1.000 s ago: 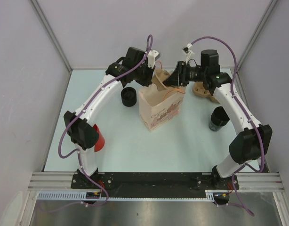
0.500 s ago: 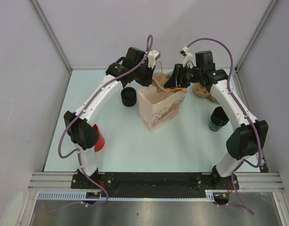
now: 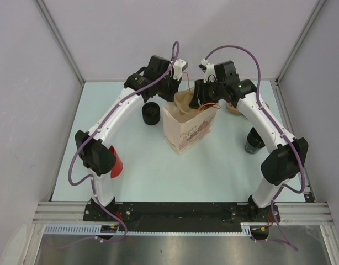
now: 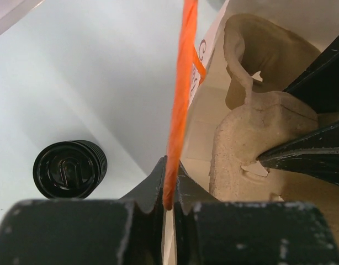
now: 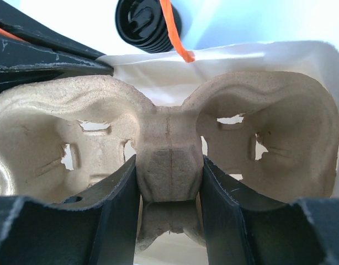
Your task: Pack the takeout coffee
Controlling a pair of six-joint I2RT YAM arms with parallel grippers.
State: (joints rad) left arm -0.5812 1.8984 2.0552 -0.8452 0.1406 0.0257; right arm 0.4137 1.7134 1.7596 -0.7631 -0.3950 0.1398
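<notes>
A printed paper bag (image 3: pixel 189 130) stands upright mid-table. My left gripper (image 4: pixel 170 176) is shut on its orange handle (image 4: pixel 180 99) at the bag's far left rim, holding the mouth open. My right gripper (image 5: pixel 168 163) is shut on the centre post of a brown pulp cup carrier (image 5: pixel 169 138), which hangs tilted in the bag's mouth (image 3: pixel 183 101). One black-lidded coffee cup (image 3: pixel 151 113) stands left of the bag, and another (image 3: pixel 257 138) to the right, beside my right arm.
A red cup (image 3: pixel 115 163) sits by the left arm's base link. A second pulp carrier (image 3: pixel 236 106) lies behind the right arm. Grey walls enclose the table on three sides.
My right gripper has lowered the carrier from above the bag's mouth down into it. My left gripper has kept its hold on the handle.
</notes>
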